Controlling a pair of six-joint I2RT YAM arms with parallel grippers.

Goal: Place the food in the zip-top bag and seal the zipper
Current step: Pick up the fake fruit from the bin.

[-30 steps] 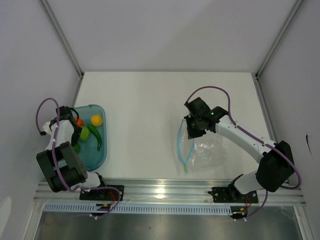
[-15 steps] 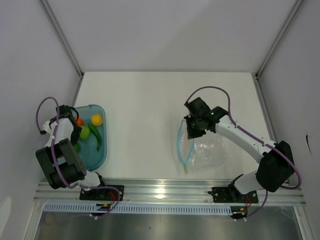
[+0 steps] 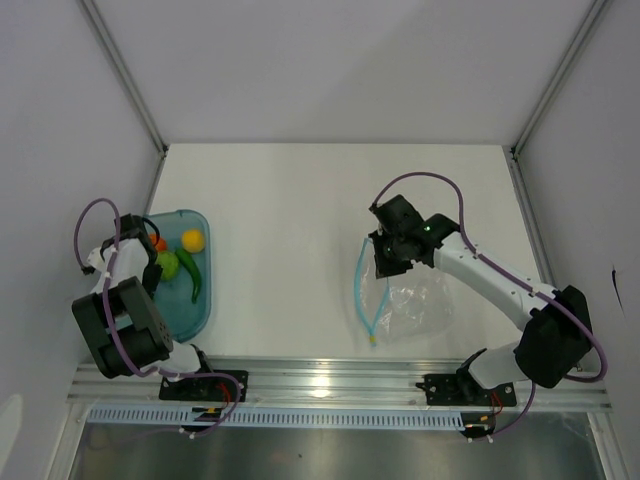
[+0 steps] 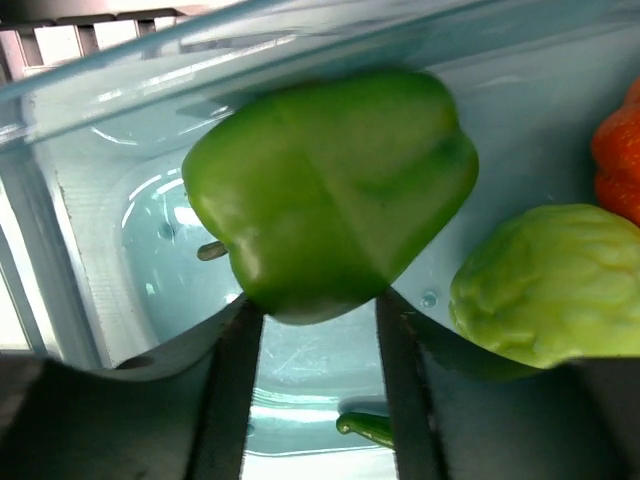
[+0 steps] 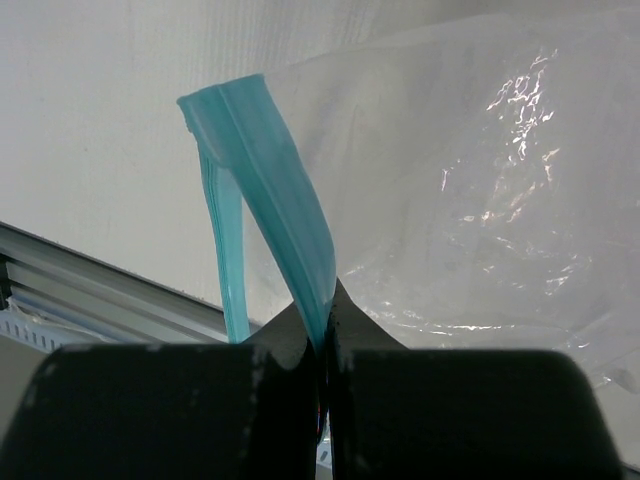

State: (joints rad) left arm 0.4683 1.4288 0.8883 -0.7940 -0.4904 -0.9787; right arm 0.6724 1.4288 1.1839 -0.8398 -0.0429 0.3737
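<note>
The food lies in a teal tray (image 3: 190,315) at the left: a yellow piece (image 3: 193,239), an orange one (image 3: 160,244), a light green bumpy one (image 3: 168,264) and a slim chili (image 3: 192,275). In the left wrist view my left gripper (image 4: 318,305) is down inside the tray, its fingers pressed against both sides of the narrow end of a green pepper (image 4: 330,190). The bumpy green piece (image 4: 550,285) lies just to its right. My right gripper (image 5: 325,320) is shut on the zipper (image 5: 270,180) and holds the mouth of the clear zip-top bag (image 3: 415,305) up off the table.
The tray's left wall (image 4: 100,250) stands close behind the pepper. An aluminium rail (image 3: 330,380) runs along the table's front edge, just in front of the bag. White walls close in the table on three sides.
The left gripper's jaws have come together from wide open onto the green pepper. The right arm and the bag have stayed in place.
</note>
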